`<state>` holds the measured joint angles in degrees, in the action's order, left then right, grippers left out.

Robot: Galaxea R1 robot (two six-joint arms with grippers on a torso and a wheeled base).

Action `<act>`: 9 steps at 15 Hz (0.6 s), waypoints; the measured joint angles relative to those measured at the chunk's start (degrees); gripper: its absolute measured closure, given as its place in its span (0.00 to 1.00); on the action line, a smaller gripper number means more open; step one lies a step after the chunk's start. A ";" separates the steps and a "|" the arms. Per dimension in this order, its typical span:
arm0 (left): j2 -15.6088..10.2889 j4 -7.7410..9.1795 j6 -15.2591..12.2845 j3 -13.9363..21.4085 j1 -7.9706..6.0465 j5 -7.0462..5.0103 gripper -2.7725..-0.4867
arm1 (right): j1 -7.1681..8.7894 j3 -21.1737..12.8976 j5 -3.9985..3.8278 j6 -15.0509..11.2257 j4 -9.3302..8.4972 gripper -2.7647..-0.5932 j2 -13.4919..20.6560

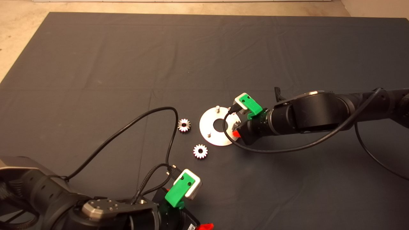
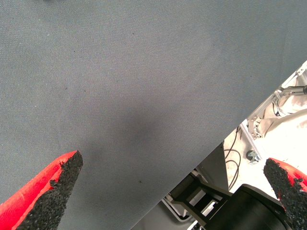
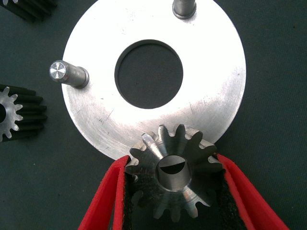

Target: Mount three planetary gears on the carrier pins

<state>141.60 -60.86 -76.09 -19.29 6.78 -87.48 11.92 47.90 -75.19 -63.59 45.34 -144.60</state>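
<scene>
Gripping a gear (image 3: 175, 171) between its red fingers (image 3: 103, 199), the right hand (image 1: 235, 131) sits at the right rim of the disc (image 1: 211, 127), reaching in from the right side of the mat (image 1: 127, 64). In the right wrist view the gear overlaps the disc's near rim, and no pin tip shows through its centre hole; whether the gear is seated down on the disc I cannot tell. Two pins stand bare on the disc, one (image 1: 217, 108) at its far rim and one (image 1: 209, 132) at its near left rim. Two more gears lie flat on the mat, just left of the disc (image 1: 184, 125) and just below and left of it (image 1: 200, 151), apart from each other. At the lower edge of the head view, the left hand (image 1: 204, 227) hangs with its fingers (image 2: 57, 187) spread wide, holding nothing, above the mat's edge.
</scene>
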 joint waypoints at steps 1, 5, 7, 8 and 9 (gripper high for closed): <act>-0.01 0.00 0.00 0.00 0.00 0.00 0.01 | 0.00 0.30 0.02 0.13 0.00 0.84 -0.02; -0.03 0.00 0.00 0.00 0.00 0.00 0.01 | 0.00 0.85 -0.02 0.80 0.02 0.84 0.00; -0.14 0.00 0.00 0.00 0.00 0.02 0.01 | 0.01 1.35 0.00 1.02 0.02 0.84 0.00; -0.20 -0.02 0.00 0.00 0.00 0.00 0.01 | 0.01 1.55 0.07 1.18 0.02 0.84 0.00; -0.17 0.00 0.00 0.00 0.00 0.00 0.01 | 0.01 1.71 0.15 1.18 0.02 0.84 -0.02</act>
<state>141.44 -60.86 -76.09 -19.29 6.78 -87.48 11.93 49.60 -75.05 -62.40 45.36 -144.63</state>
